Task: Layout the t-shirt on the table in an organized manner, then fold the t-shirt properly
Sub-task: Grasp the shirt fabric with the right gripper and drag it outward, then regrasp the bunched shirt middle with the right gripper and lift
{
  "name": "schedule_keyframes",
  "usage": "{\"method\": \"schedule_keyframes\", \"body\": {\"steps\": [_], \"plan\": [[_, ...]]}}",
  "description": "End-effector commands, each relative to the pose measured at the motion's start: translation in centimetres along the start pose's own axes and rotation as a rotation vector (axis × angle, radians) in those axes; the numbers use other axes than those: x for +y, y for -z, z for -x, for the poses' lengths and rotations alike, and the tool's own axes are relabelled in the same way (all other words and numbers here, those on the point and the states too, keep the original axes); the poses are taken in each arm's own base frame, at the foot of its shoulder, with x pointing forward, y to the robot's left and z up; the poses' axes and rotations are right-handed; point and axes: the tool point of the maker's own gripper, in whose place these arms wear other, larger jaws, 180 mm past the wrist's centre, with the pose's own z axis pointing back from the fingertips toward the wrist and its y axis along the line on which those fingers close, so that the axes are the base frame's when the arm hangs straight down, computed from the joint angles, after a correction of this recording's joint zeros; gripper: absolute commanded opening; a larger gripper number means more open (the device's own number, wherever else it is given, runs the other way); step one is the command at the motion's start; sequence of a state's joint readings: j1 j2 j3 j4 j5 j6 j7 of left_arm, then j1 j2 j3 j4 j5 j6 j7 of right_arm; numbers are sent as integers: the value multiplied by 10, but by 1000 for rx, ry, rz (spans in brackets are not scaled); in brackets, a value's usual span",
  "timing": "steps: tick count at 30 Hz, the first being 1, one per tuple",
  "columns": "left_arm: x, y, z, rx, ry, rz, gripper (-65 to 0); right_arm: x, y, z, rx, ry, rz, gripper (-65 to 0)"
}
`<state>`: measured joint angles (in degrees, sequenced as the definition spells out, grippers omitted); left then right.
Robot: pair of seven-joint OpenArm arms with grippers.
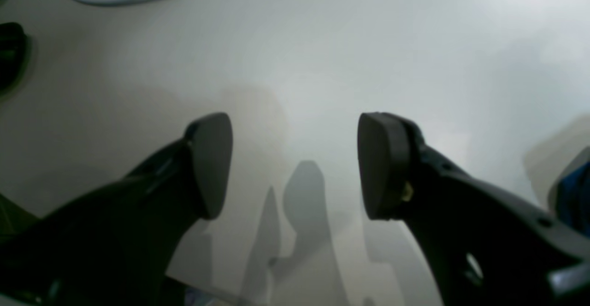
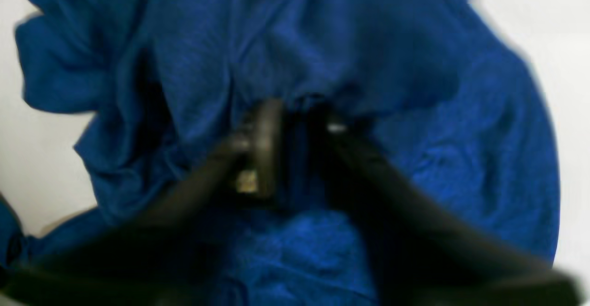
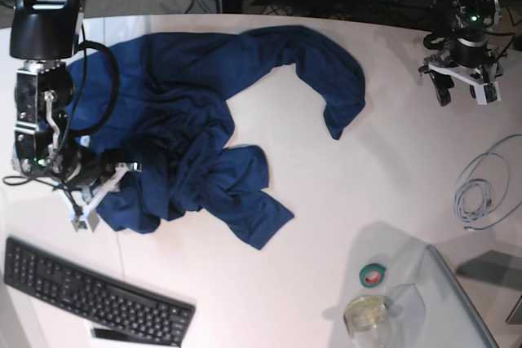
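Nearest to me in the base view, a black keyboard (image 3: pixel 94 292) lies along the front edge of the tabletop (image 3: pixel 326 193), and over on the other side sit a green roll of tape (image 3: pixel 373 275) and a small clear dish (image 3: pixel 365 313) just beside a grey glassy panel (image 3: pixel 457 299).

Further in, my right pincer (image 3: pixel 110 170) sits low at the edge of the t-shirt (image 3: pixel 204 120). Through its wrist camera the picture is blurred, but I see the two dark fingers (image 2: pixel 262 144) with a narrow gap between them and a fold of blue cloth lying in that gap; I cannot tell whether they are pinching it or loose around it.

The t-shirt itself is spread crumpled across the middle and far half of the tabletop, bunched in heavy wrinkles near my right arm, with one sleeve or side reaching toward the far edge and hanging back in a point.

A pale coiled cable (image 3: pixel 481 189) rests on the tabletop, well apart from the cloth.

Farthest off, my left pincer (image 3: pixel 461 87) hovers above bare tabletop, its pads (image 1: pixel 212 163) standing wide apart with nothing between them.
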<state>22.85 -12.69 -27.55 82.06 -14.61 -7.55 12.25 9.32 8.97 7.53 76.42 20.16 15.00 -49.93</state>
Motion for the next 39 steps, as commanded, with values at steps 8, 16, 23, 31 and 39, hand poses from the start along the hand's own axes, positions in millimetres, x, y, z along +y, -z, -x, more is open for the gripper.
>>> {"method": "schedule_keyframes", "body": {"steps": [8, 16, 23, 31, 39], "plan": [[5, -1, -13, -43, 14, -6, -237, 60, -31, -37, -166, -194, -75, -300], [5, -1, -13, -44, 15, -6, -237, 115, 12, -49, -87, -293, -175, -321], [5, -2, -12, -40, 16, -6, -237, 112, 49, -54, -14, -323, -144, -318], [5, -1, -13, -43, 14, -6, -237, 104, 59, -48, 7, -287, -127, -443], [4, 0, -14, -45, 12, -4, -237, 137, 32, -61, -82, -340, -184, -650]]}}
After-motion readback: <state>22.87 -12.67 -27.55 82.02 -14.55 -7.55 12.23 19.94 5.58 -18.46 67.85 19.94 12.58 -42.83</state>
